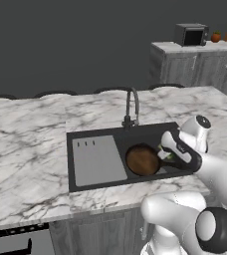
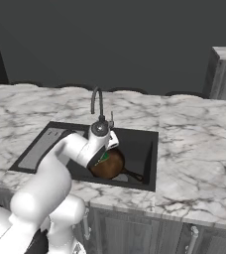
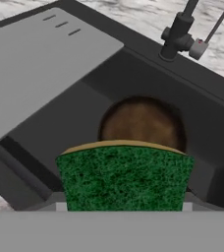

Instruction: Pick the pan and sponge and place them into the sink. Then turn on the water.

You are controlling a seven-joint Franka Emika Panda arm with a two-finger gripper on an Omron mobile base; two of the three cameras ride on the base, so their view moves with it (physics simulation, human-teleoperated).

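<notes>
Above the round brown pan (image 3: 142, 123), the claw (image 3: 124, 209) grips a rough green sponge (image 3: 125, 179).

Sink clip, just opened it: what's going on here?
The arm is over the sink, carrying the sponge in its gripper; the jaws are closed on it, green face toward the hand camera. The pan already lies in the basin, right of the ribbed drainboard, and the sponge hangs above it, not yet released. No water runs from the faucet. So the pan is in the sink, the sponge is still held above it, and the tap is still off.
</notes>
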